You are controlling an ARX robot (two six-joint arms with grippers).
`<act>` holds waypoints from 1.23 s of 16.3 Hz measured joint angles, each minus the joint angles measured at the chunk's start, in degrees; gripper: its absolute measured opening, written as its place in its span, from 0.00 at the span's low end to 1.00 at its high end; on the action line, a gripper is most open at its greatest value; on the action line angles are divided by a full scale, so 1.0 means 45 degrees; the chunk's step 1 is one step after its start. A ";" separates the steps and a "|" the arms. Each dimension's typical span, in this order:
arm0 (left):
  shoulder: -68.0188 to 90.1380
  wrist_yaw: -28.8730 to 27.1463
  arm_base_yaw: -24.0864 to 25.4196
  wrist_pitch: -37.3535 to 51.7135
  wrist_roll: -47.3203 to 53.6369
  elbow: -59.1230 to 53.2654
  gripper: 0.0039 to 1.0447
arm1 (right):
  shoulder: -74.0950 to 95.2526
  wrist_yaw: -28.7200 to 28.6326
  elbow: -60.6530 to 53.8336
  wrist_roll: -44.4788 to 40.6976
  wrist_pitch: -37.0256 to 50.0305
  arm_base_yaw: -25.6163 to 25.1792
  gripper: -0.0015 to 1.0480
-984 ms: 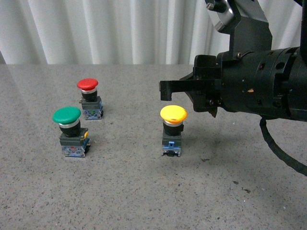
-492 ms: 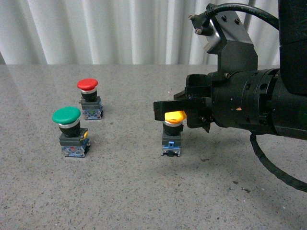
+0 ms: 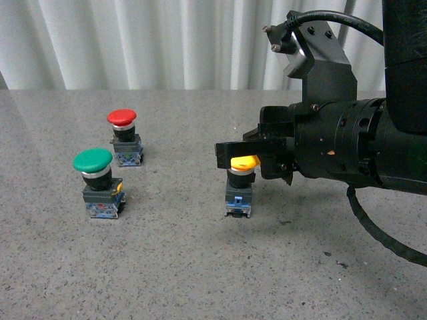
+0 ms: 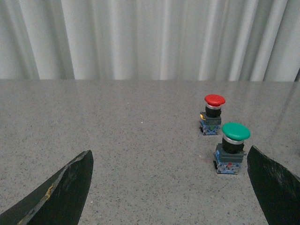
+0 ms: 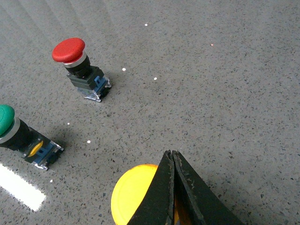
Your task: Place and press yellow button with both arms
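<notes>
The yellow button (image 3: 240, 163) stands upright on the grey table (image 3: 200, 267), a little right of the middle. My right gripper (image 3: 221, 152) is shut, its black fingers lying right on top of the yellow cap and hiding much of it. In the right wrist view the closed fingertips (image 5: 169, 157) cover part of the yellow cap (image 5: 131, 194). My left gripper (image 4: 171, 187) is open and empty, low over bare table, with the green button just inside its one finger (image 4: 276, 187). The left arm does not show in the front view.
A green button (image 3: 93, 162) stands at the left, also in the left wrist view (image 4: 235, 132) and the right wrist view (image 5: 4, 119). A smaller red button (image 3: 121, 119) stands behind it, also seen in both wrist views (image 4: 214, 100) (image 5: 69, 50). White curtains hang behind the table.
My right gripper came down and to the left from just above the yellow cap onto it. In the last half second it barely moved. The buttons stayed put.
</notes>
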 joint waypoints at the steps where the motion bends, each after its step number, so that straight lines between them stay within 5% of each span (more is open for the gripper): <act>1: 0.0000 0.0000 0.0000 -0.0005 0.0000 0.0000 0.94 | 0.0044 0.0005 0.0039 -0.0024 -0.0044 -0.0005 0.02; 20: 0.0000 0.0000 0.0000 -0.0005 0.0000 0.0000 0.94 | 0.0136 0.0345 -0.0695 -0.0724 0.0797 0.0432 0.02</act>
